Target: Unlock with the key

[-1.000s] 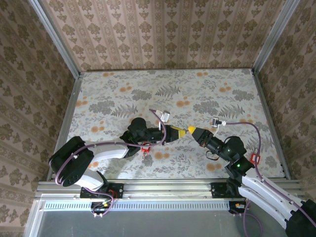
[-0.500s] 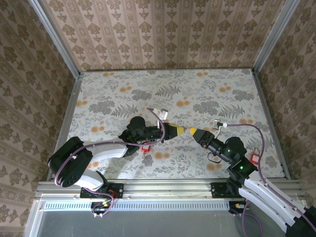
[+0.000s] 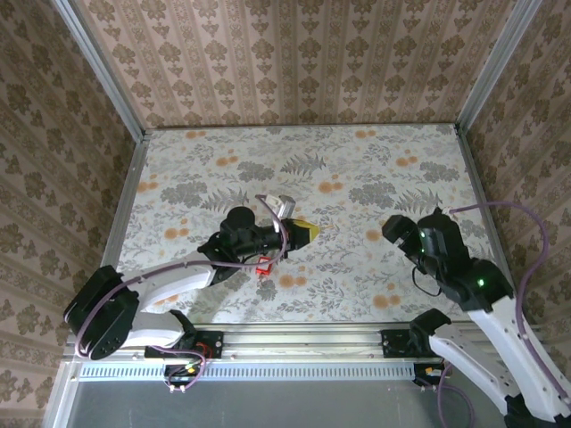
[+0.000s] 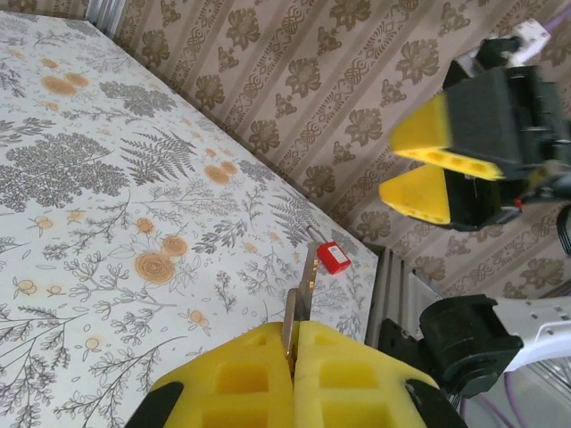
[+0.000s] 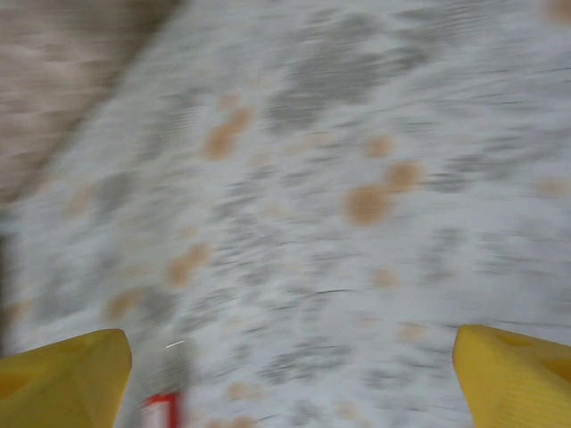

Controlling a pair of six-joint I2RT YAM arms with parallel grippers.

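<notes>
While our left gripper point(image 4: 293, 346) is clamped on the key point(image 4: 302, 290), its blade points up-frame toward the small red lock point(image 4: 334, 257), lower centre, just past its tip. Our right gripper point(image 4: 403, 166) hangs upper right, jaws spread and empty, nearer the lock's side.

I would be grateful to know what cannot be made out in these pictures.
Left wrist view: the key has its head buried in the shut left tool; its teeth are too small.
Left wrist view: the small red object is too small to call a lock.
Right wrist view: motion blur; a red thing is cut by the bottom edge.
Top view: a red part lies half under the left arm.
</notes>
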